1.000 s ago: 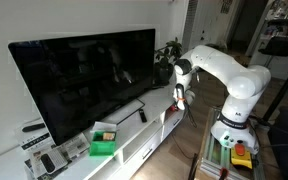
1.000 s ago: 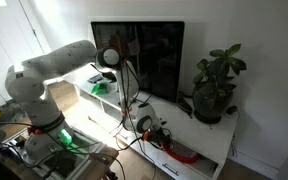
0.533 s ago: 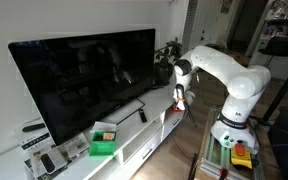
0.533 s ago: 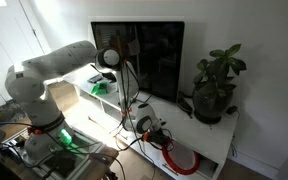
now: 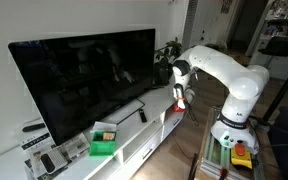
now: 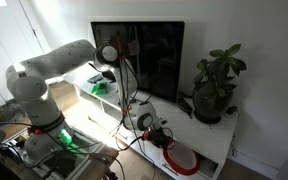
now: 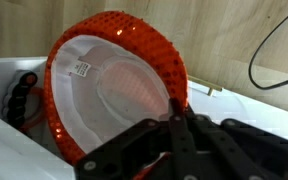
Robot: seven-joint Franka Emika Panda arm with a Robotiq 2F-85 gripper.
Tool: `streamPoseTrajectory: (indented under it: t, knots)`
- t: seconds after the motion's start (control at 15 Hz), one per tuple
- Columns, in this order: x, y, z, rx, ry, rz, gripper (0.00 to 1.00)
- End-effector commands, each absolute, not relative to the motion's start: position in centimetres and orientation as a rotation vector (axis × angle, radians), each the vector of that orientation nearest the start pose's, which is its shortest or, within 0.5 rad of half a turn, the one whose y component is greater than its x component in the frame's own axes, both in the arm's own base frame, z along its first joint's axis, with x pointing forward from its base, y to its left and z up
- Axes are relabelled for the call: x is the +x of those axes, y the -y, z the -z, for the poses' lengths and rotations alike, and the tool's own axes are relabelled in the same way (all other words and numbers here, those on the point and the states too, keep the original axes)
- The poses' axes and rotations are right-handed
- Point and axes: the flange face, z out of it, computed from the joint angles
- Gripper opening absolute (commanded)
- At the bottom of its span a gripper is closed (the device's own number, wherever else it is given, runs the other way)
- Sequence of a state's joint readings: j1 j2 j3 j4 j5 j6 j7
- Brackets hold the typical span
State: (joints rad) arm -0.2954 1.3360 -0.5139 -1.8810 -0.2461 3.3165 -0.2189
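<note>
In the wrist view a red sequined hat (image 7: 114, 90) with a white lining and a small label lies opening-up on the white TV stand (image 7: 254, 105). My gripper (image 7: 172, 120) is shut on the hat's red rim at its near right side. In an exterior view the hat (image 6: 181, 160) sits at the stand's front edge, with the gripper (image 6: 157, 135) low beside it. In an exterior view the gripper (image 5: 180, 98) hangs over the stand's end, where the red hat shows just below it.
A large black TV (image 5: 84, 80) stands on the white stand (image 5: 139, 140), with a green box (image 5: 104, 145) in front of it. A potted plant (image 6: 216, 85) stands at the stand's end. A black cable (image 7: 274, 50) and a black ridged handle (image 7: 24, 95) lie by the hat.
The jaws have closed on the hat's rim. The hat, lying flatter a second ago, now shows as a rounder open shape. The arm has barely moved.
</note>
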Motion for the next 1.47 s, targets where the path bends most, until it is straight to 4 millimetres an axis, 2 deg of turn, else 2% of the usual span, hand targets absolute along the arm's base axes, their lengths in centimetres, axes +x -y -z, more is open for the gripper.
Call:
streamPoseTrajectory:
  t: [0.0,0.2,0.53,0.8,1.07,1.4]
  knots:
    - [34.6,38.9,7.1,-3.617,0.136,-0.419,0.01]
    - [33.3,38.6,5.8,-3.587,0.178,-0.604,0.01]
    - [31.6,37.4,3.1,-3.598,0.311,-0.718,0.01]
    - [29.7,35.8,0.0,-3.541,0.447,-0.862,0.01]
    - [27.9,35.1,-3.5,-3.58,0.449,-1.024,0.01]
    - [27.3,33.3,-8.6,-3.664,0.534,-1.114,0.01]
